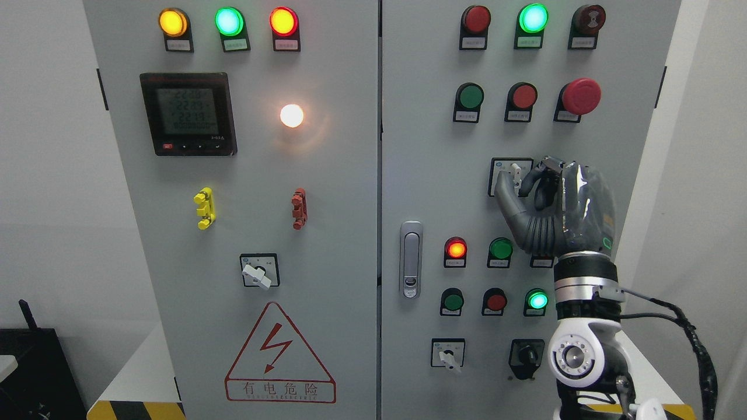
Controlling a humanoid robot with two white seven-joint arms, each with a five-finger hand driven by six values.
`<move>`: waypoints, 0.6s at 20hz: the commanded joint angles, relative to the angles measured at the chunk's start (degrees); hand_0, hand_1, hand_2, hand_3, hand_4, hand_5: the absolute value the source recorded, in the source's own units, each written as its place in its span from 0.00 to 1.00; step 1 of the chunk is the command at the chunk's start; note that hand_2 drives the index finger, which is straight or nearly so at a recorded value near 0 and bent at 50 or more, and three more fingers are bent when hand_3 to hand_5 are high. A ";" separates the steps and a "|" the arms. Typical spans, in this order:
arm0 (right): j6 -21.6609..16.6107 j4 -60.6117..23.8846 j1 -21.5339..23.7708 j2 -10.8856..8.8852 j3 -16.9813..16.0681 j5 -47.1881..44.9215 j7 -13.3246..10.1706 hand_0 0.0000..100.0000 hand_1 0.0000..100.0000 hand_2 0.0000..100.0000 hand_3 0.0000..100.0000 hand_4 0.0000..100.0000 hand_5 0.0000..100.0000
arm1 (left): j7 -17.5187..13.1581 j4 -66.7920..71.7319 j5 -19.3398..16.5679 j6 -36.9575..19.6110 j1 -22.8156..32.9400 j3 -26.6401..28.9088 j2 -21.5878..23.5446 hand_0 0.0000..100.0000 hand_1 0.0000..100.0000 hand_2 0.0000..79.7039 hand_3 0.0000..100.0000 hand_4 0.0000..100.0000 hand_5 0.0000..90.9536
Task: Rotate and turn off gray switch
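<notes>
The gray switch point(515, 171) is a pale rotary knob on a square black-framed plate, on the right cabinet door at mid height. Its handle points roughly upright. My right hand point(516, 182) rises from the lower right, and its arm covers part of the panel below. The thumb point(503, 195) presses on the knob's left side. The curled fingers point(530, 178) close in from the right, so the hand pinches the knob. The hand covers the right part of the switch plate. No left arm shows in the head view.
Two similar rotary switches sit at the left door point(259, 271) and lower right door point(448, 354), beside a black selector point(527, 353). A red mushroom button point(580, 95) is above the hand. Lit push buttons point(456, 249) and the door handle point(411, 259) lie to its left.
</notes>
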 commanded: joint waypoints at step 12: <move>-0.57 -0.31 0.27 0.08 -0.07 -0.14 0.00 0.33 0.45 0.74 1.00 0.93 1.00 | -0.02 -1.49 1.14 0.01 -0.53 0.44 0.01 0.12 0.39 0.00 0.00 0.00 0.00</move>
